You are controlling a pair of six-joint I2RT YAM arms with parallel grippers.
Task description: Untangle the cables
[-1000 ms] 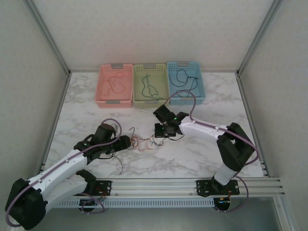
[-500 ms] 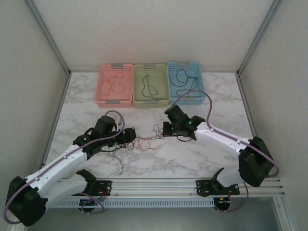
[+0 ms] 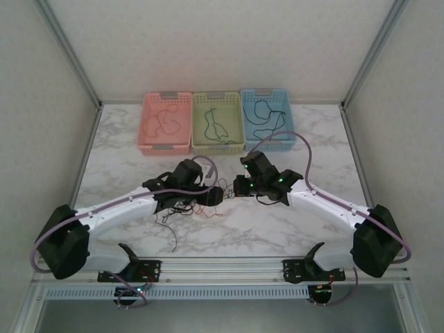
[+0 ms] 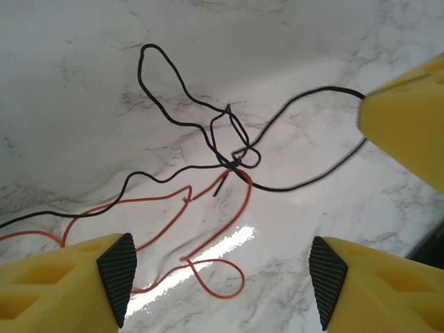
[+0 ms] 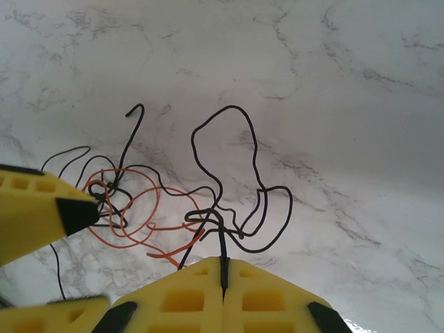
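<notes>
The cables are thin black and red-orange wires tangled on the marble table between my two grippers. My right gripper (image 5: 223, 269) is shut on a black cable (image 5: 229, 173), which loops out ahead of it beside coils of red-orange cable (image 5: 132, 215). My left gripper (image 4: 222, 277) stands open well above the table, with a red-orange loop (image 4: 220, 286) lying between its pads and a black knot (image 4: 236, 163) ahead of it. In the top view the left gripper (image 3: 214, 196) and right gripper (image 3: 238, 187) nearly face each other. A black strand (image 3: 171, 236) trails toward the near edge.
Three baskets stand in a row at the back: pink (image 3: 144, 125), green (image 3: 196, 125) and blue (image 3: 290, 121), each with a thin cable inside. A finger of the right gripper (image 4: 409, 125) juts into the left wrist view at the right.
My left arm has swung right and forward, bringing its open gripper close to the right one over the tangle. The right gripper has shifted slightly right, still shut on the black cable.
</notes>
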